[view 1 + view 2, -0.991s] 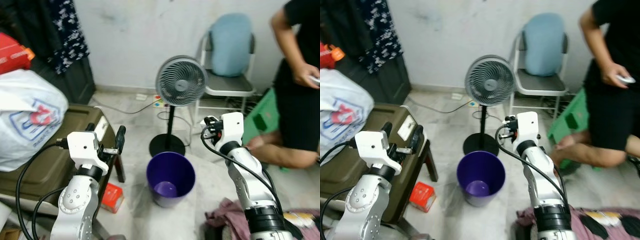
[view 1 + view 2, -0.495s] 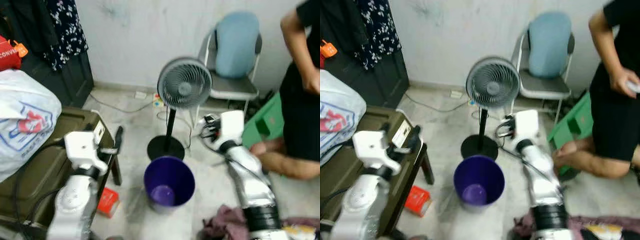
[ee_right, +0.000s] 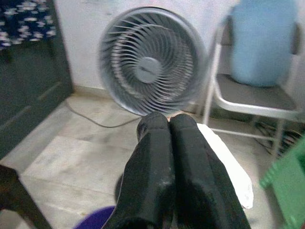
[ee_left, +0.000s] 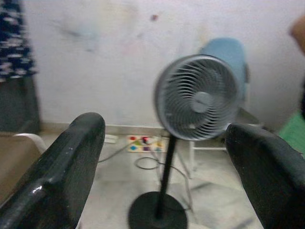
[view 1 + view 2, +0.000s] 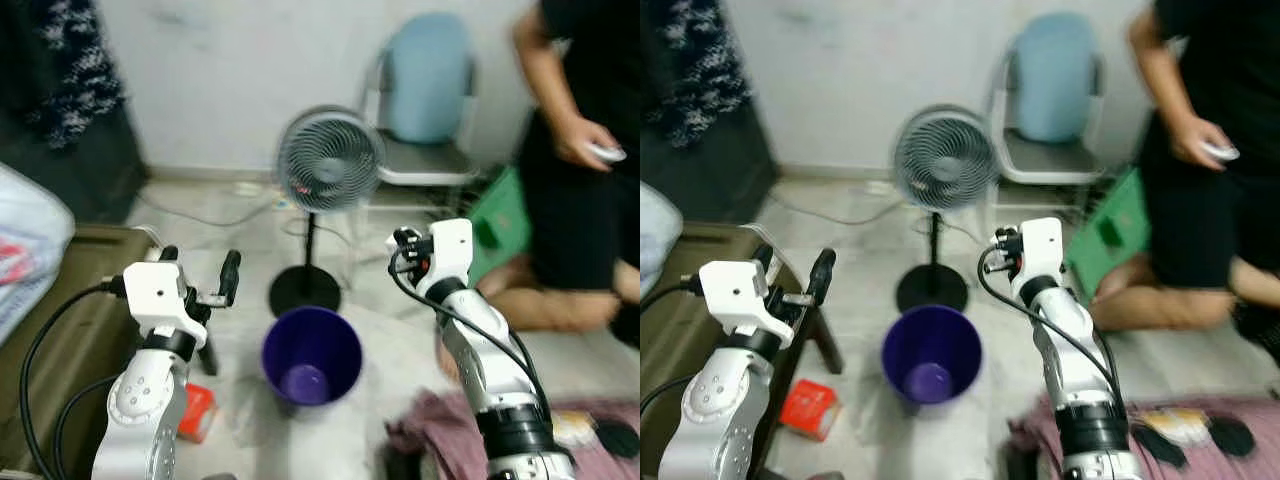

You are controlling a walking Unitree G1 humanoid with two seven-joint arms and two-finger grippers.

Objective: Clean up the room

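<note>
With the camera swung right since a moment ago, the left gripper point(image 4: 164, 162) gapes empty, the right gripper point(image 3: 169, 125) stays clenched on a white item above the purple bin point(image 5: 311, 354), cleanup apparently under way.

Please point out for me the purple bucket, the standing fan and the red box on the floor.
purple bucket point(image 5: 311, 352): left eye view, on the inner wall.
standing fan point(image 5: 322, 158): left eye view, on the middle of the round grille.
red box point(image 5: 807, 409): right eye view, on its top face.
</note>
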